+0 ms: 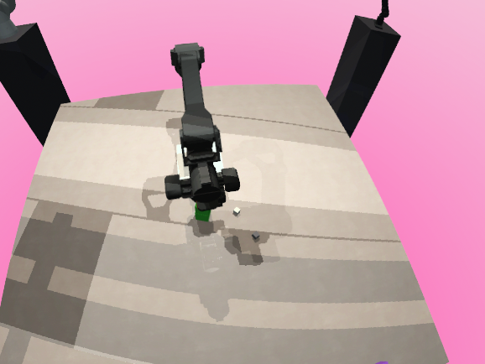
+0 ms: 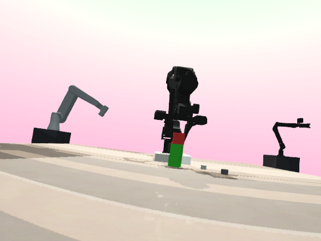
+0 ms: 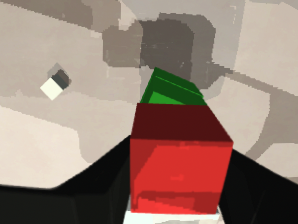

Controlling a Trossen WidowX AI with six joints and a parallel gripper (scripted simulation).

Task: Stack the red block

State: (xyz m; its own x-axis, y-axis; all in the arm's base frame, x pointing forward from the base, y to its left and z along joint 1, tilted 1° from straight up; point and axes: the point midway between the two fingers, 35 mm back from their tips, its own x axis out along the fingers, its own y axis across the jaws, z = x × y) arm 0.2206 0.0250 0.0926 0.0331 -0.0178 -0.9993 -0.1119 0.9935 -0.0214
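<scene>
A small white cube (image 3: pixel 51 88) lies on the counter (image 1: pixel 315 197) well to the left of the jaws in the wrist view, its dark shadow just beside it. At centre, the black arm (image 1: pixel 193 96) reaches down over the counter and its jaws are closed on the red block (image 3: pixel 180 175), gripping it by its two sides, with dark finger bodies flanking it left and right. Directly beneath the jaws stands the green tower (image 2: pixel 175 155), upright on the counter; the exterior view shows the red block's (image 2: pixel 178 137) underside meeting the tower's top face, though whether it bears down fully cannot be told. From the wrist view the tower (image 3: pixel 172 90) peeks out just beyond the block's far edge. In the top view only a sliver of the tower (image 1: pixel 203 214) shows below the wrist. Behind the tower sits the arm's pale base plate (image 2: pixel 161 157). To the right of the jaws, in the exterior view, the white cube (image 2: pixel 203 167) and a small dark cube (image 2: pixel 224 171) rest on the counter, near each other and apart from the tower.
</scene>
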